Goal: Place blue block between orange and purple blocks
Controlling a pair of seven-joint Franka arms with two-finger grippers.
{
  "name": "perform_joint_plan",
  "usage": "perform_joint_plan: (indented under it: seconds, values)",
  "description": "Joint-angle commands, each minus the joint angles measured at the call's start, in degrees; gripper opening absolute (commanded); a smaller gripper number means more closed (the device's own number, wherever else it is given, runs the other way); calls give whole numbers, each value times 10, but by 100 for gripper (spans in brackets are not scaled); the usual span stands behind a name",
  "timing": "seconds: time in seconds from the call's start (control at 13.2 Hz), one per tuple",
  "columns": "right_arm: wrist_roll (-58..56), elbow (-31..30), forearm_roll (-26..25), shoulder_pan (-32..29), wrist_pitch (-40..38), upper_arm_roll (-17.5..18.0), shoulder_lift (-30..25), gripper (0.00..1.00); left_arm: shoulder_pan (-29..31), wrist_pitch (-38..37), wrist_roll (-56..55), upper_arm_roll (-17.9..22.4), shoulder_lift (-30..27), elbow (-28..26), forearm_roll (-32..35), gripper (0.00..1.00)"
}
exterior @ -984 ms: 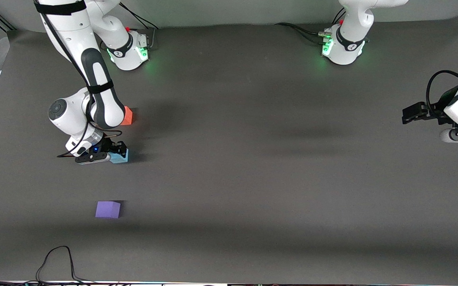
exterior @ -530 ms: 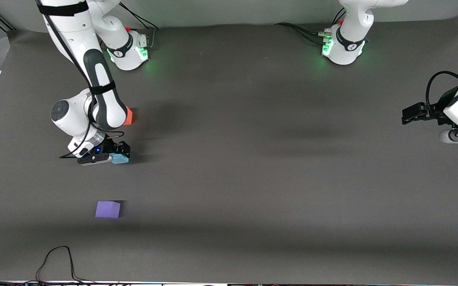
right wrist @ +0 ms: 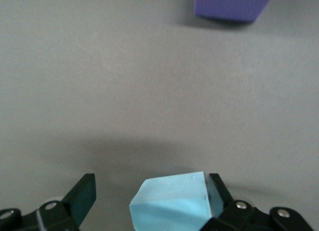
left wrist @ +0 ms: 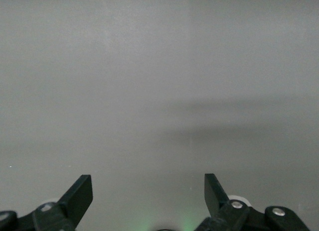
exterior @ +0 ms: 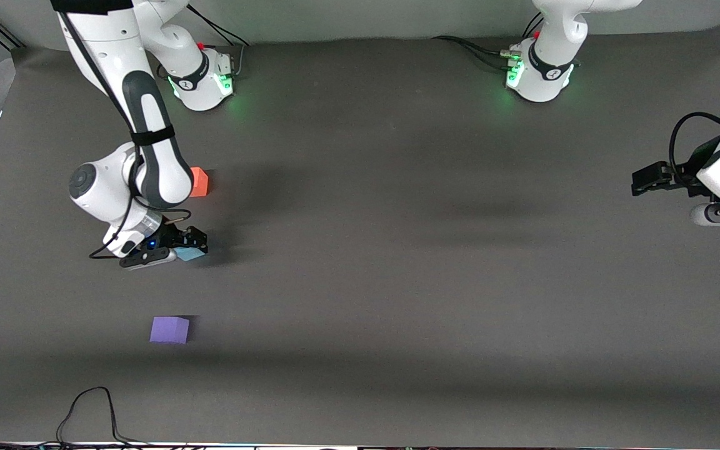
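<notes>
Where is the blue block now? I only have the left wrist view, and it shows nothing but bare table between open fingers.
Observer: The blue block sits on the table between the orange block and the purple block.
Operator: Is it gripped?
Observer: No. The right gripper is open around it; one finger stands clear of the block.
Operator: And my left gripper?
Observer: The left gripper waits at its own end of the table, away from all three blocks.
</notes>
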Motion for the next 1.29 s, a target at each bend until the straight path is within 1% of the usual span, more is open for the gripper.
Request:
perform_joint_plan:
  seconds: [0.0,0.08,0.15,0.23,0.3,0.38,0.45,0.53,0.61,0.68,0.76,0.91,1.14,1.21]
  values:
    - [105,85,-111,-1,-119,-30,-12,100,-4,2,9,5,7,11,-4,100]
    - [151,123,-155,-14,-168,-25,-15,100,-4,2,9,5,7,11,-4,100]
    - [181,167,-181,-44,-222,-10,-19,100,-4,2,8,5,7,11,-4,100]
    - [208,203,-199,-80,-275,24,-27,100,-4,2,8,5,7,11,-4,100]
    - [236,229,-236,-126,-307,63,-46,100,-4,4,8,5,7,11,-4,100]
    - [272,236,-291,-173,-319,117,-78,100,-4,6,8,5,7,11,-4,100]
    - [310,234,-333,-222,-329,175,-113,100,-4,6,7,5,7,10,-4,100]
    - [344,232,-360,-271,-359,229,-144,100,-4,6,7,5,7,10,-4,100]
    - [360,232,-375,-311,-382,271,-172,100,-4,6,7,5,7,10,-4,100]
    - [361,230,-377,-338,-391,295,-198,100,-4,6,7,5,7,10,-4,100]
    - [360,225,-382,-355,-392,309,-225,100,-4,6,6,5,7,10,-4,100]
    - [361,226,-436,-381,-405,342,-262,100,-4,6,7,5,7,10,-4,100]
    - [357,232,-442,-385,-427,347,-271,100,-4,7,6,5,7,10,-4,100]
    - [359,239,-442,-385,-430,360,-273,100,-4,7,7,5,7,10,-4,100]
